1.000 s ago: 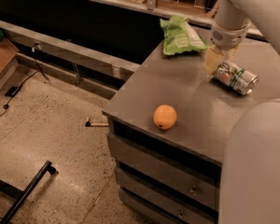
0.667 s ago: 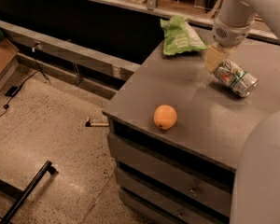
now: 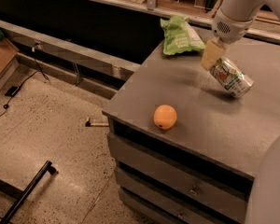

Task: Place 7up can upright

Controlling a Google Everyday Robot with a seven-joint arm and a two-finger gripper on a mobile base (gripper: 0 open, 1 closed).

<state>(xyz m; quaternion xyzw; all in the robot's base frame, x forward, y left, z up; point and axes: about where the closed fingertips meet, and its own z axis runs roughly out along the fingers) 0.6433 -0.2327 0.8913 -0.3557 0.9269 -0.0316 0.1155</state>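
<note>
The 7up can (image 3: 231,77), silver with a green-and-white label, is tilted over the grey table top (image 3: 196,111) at the back right. Its upper left end is raised and its lower right end is close to the surface, with a shadow beneath it. My gripper (image 3: 212,55) comes down from the white arm (image 3: 235,10) and is opening at the can's raised end. One yellowish finger (image 3: 210,53) shows, and the other is hidden behind the can.
An orange fruit (image 3: 164,116) sits near the table's front edge. A green snack bag (image 3: 179,36) lies at the back left corner. Drawers (image 3: 177,181) are below the top. Part of my white body (image 3: 270,190) fills the lower right. The floor lies to the left.
The can's left end has risen, so it is tilted more steeply than before. The gripper has moved up slightly with it. The orange and the bag have not moved.
</note>
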